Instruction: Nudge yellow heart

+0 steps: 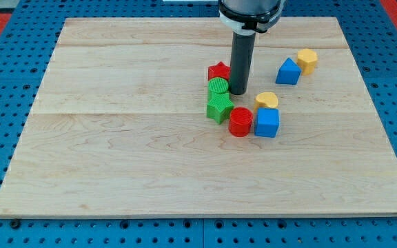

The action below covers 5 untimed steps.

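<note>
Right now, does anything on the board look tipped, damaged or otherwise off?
Nothing stands out. My tip rests on the board beside the green blocks, left of the yellow heart. The heart lies flat just above the blue cube, with the red cylinder beside it. No block looks tipped or damaged.

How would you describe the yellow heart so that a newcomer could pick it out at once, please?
On the wooden board, find the cluster of blocks right of centre, beside the dark rod. The yellow heart sits at the cluster's right, just above the blue cube and right of my tip. The other yellow block lies farther up and right, beside a blue block.
</note>
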Each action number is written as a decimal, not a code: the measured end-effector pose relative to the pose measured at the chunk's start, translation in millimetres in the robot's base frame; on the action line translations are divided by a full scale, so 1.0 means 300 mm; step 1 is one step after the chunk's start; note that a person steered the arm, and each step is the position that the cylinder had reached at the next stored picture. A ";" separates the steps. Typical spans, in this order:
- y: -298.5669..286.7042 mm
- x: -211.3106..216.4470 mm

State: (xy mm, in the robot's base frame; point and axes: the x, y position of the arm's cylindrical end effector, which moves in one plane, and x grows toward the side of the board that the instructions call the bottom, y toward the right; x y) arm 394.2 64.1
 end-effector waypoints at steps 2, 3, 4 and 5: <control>0.040 0.013; 0.071 0.031; 0.072 0.053; 0.072 0.082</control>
